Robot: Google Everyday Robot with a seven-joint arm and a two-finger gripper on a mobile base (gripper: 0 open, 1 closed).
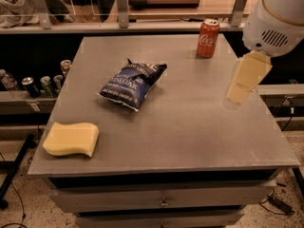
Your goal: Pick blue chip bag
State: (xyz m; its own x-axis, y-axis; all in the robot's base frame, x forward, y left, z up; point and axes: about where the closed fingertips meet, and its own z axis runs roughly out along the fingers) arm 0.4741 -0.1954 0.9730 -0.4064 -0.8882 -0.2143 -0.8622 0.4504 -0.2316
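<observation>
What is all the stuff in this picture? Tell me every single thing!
table: 1, grey, fills the middle of the view
blue chip bag: 1, dark blue with white letters, lying flat left of the table's middle
cola can: 1, red, upright near the table's far right corner
sponge: 1, yellow, at the table's near left corner
drink cans: several, colours hard to tell, on a low shelf left of the table
drawer: at least 1, grey, under the tabletop at the front
robot arm: 1, white, top right
claw: 1, pale yellow, hanging above the table's right side, away from the bag
</observation>
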